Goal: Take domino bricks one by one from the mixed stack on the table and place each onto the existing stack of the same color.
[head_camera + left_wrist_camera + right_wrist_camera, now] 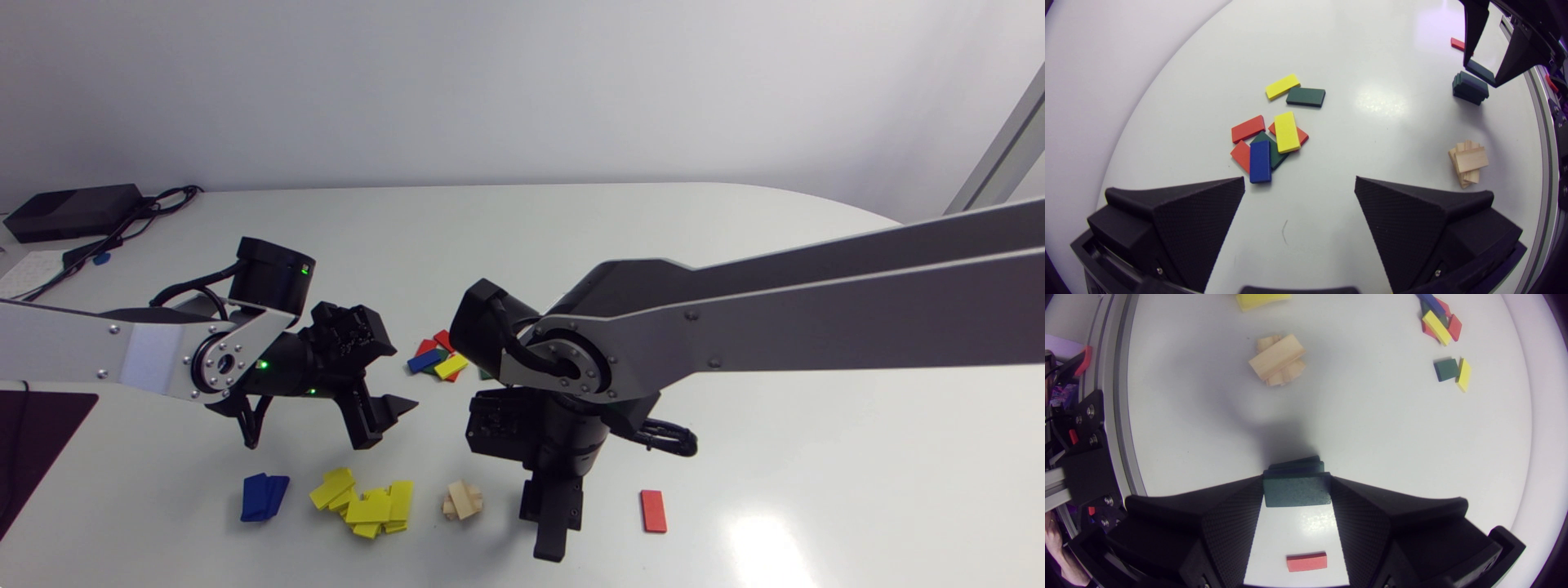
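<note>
The mixed heap (437, 359) of red, green, blue and yellow bricks lies mid-table, just ahead of my open left gripper (1298, 183), which hovers with nothing between its fingers. A green brick (1305, 97) and a yellow brick (1282, 85) lie loose beyond the mixed heap (1267, 143). Near the front edge, my right gripper (1296, 486) is shut on a dark green brick (1296, 494) just above the green stack (1295, 464). In the head view the right gripper (551, 539) hides that stack. The left wrist view shows the green stack (1470, 87) under the held brick.
Along the front stand a blue stack (264, 496), a spread yellow pile (367, 502), a wooden stack (463, 500) and a single red brick (653, 510). A black box with cables (73, 211) sits at the back left. A dark mat (33, 441) lies at the left edge.
</note>
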Available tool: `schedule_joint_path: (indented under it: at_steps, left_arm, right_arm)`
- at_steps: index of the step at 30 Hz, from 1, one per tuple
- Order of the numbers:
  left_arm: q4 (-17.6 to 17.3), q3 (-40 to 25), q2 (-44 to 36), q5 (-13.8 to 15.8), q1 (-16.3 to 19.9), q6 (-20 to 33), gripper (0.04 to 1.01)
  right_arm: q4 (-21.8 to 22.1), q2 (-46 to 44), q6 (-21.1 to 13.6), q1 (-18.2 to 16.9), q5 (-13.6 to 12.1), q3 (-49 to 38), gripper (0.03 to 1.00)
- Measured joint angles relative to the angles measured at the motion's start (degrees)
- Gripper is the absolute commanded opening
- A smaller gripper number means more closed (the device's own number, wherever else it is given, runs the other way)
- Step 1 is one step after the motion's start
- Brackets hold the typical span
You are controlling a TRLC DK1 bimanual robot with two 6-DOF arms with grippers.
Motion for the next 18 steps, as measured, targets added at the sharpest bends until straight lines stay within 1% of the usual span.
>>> schedule_joint_path:
  at_steps: [6, 15, 18]
  left_arm:
    - [0.0, 0.0, 0.0, 0.0, 0.0, 0.0, 0.957]
    - [0.0, 0.0, 0.0, 0.0, 0.0, 0.0, 0.957]
    - [0.0, 0.0, 0.0, 0.0, 0.0, 0.0, 0.957]
  right_arm:
    - [0.22, 0.0, 0.0, 0.0, -0.02, -0.02, 0.42]
    - [1.92, 0.0, 0.02, 0.0, -0.28, -1.64, 0.42]
    - [2.6, 0.0, 0.15, 0.0, -0.72, -2.1, 0.42]
